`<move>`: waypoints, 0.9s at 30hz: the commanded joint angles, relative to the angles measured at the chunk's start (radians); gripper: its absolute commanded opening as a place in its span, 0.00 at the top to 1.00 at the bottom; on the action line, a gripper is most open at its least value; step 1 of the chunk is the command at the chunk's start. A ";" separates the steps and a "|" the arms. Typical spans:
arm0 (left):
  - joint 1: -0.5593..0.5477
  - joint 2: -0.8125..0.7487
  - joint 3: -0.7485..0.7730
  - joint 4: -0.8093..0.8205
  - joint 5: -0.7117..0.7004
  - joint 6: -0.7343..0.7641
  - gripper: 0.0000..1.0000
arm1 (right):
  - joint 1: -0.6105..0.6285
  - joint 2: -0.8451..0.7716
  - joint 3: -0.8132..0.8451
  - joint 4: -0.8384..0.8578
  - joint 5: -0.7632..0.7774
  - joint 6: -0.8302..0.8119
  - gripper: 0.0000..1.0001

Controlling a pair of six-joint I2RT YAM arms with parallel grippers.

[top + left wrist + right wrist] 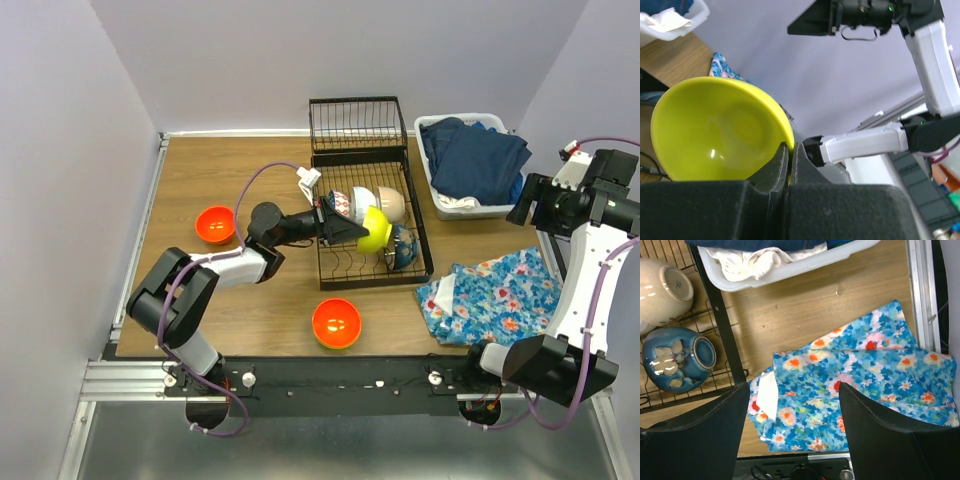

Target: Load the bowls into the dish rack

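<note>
My left gripper (358,232) is shut on the rim of the lime green bowl (376,231), holding it tilted over the dish rack (424,240). In the left wrist view the fingers (790,148) pinch the yellow-green bowl's (715,135) edge. In the rack rest a red-blue patterned bowl (345,203), a cream bowl (389,204) and a blue bowl (402,249). Two orange bowls (215,224) (336,322) sit on the table. My right gripper (794,386) hangs open and empty above a floral cloth; the blue bowl (675,357) and cream bowl (662,290) show at its left.
A white laundry tub (440,205) with dark blue clothes stands right of the rack. A blue floral cloth (495,295) lies at the front right. The rack's taller basket end (357,125) is against the back wall. Grey walls close in the table.
</note>
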 commanded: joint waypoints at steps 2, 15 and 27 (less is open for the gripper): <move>0.005 0.030 -0.016 0.000 -0.153 -0.088 0.99 | 0.000 -0.029 -0.012 -0.050 0.035 -0.021 0.20; -0.004 0.078 -0.041 -0.158 -0.284 -0.172 1.00 | 0.000 -0.060 -0.066 -0.062 0.080 -0.042 0.20; -0.045 0.173 -0.033 -0.092 -0.310 -0.267 1.00 | 0.000 -0.058 -0.090 -0.056 0.111 -0.056 0.20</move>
